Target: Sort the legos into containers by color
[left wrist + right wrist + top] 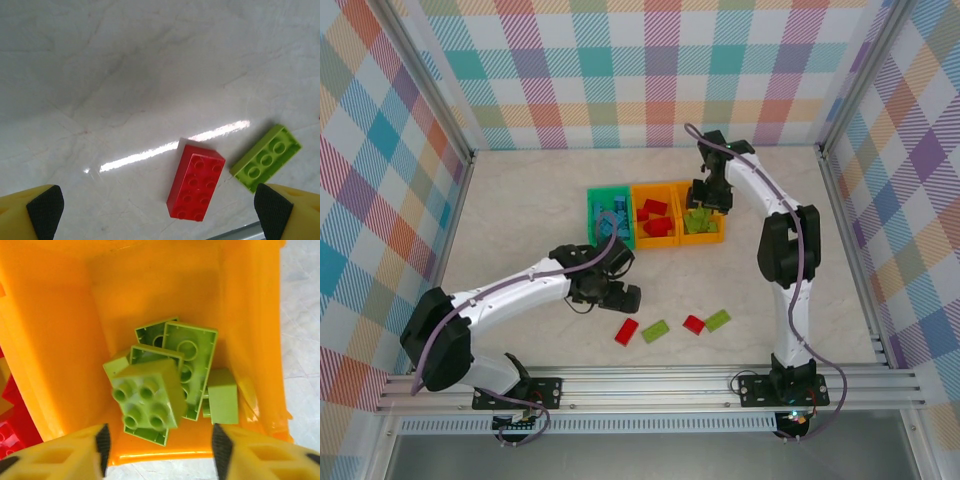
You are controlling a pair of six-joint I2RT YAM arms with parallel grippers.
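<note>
On the near counter I count two red plastic bricks and two lime plastic bricks; beyond, one green plastic bin, two orange plastic bins. My left jaws and right jaws are spread, empty.

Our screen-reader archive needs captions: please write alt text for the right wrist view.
A pile of lime green legos lies inside an orange bin. The open right pincer hangs over the bin's near wall, its yellow fingers empty.

Your marbled desk carries a green bin, a middle orange bin and a right orange bin, touching in a row. Nearer you lie a red brick, a lime brick, a second red brick and a second lime brick.
</note>
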